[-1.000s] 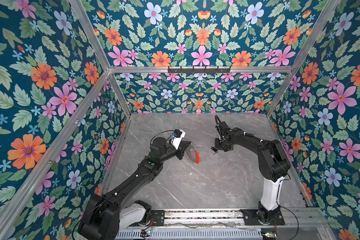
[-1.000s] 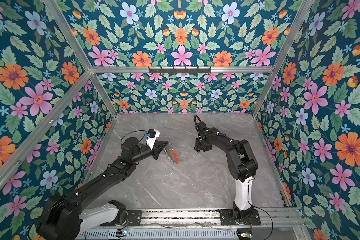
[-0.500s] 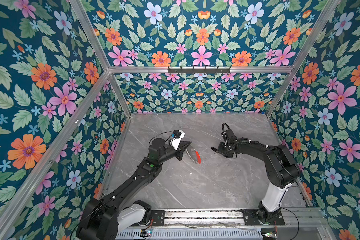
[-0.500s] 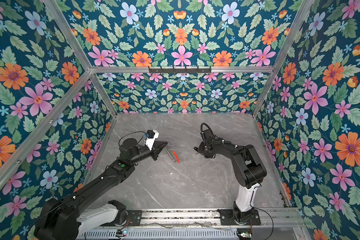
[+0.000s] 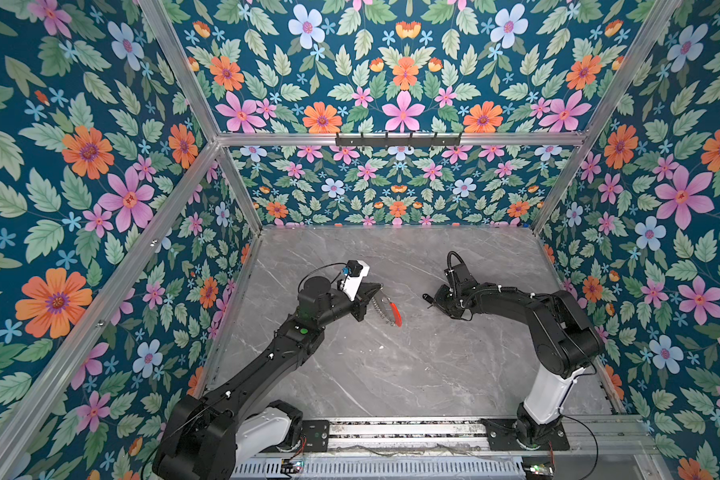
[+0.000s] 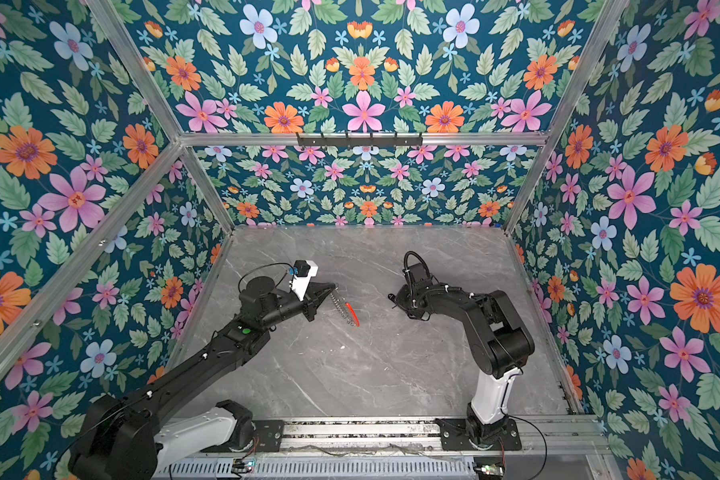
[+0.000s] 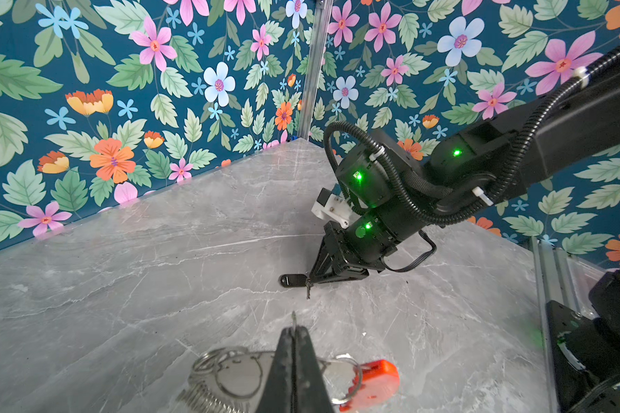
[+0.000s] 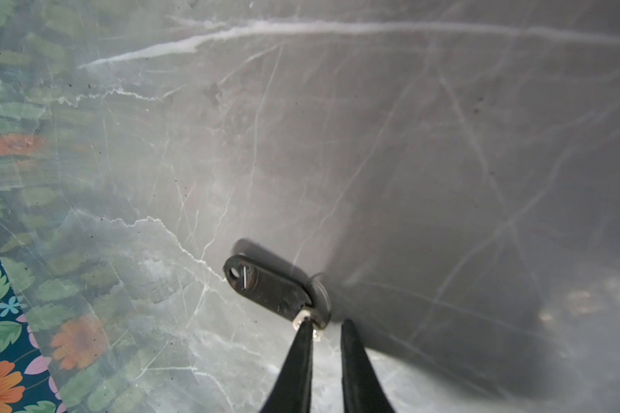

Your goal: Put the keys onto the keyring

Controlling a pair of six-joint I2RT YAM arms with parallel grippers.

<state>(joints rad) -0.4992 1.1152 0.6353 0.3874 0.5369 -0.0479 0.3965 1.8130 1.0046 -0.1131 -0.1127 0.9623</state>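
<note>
grey marble tabletop (image 5: pixel 391 374); left hand (image 7: pixel 294 330) pinches wire keyring (image 7: pixel 230 372), right hand (image 8: pixel 324 326) narrowly parted, touching black oblong key (image 8: pixel 269 286).

The grey, white-veined marble bench (image 5: pixel 433 374) carries a small black key fob (image 5: pixel 427 297), lying flat right of centre in the far half. A tiny white speck (image 5: pixel 378 348) lies near the middle. Left of centre is the keyring (image 5: pixel 387 309); it is held clear of the bench.
</note>
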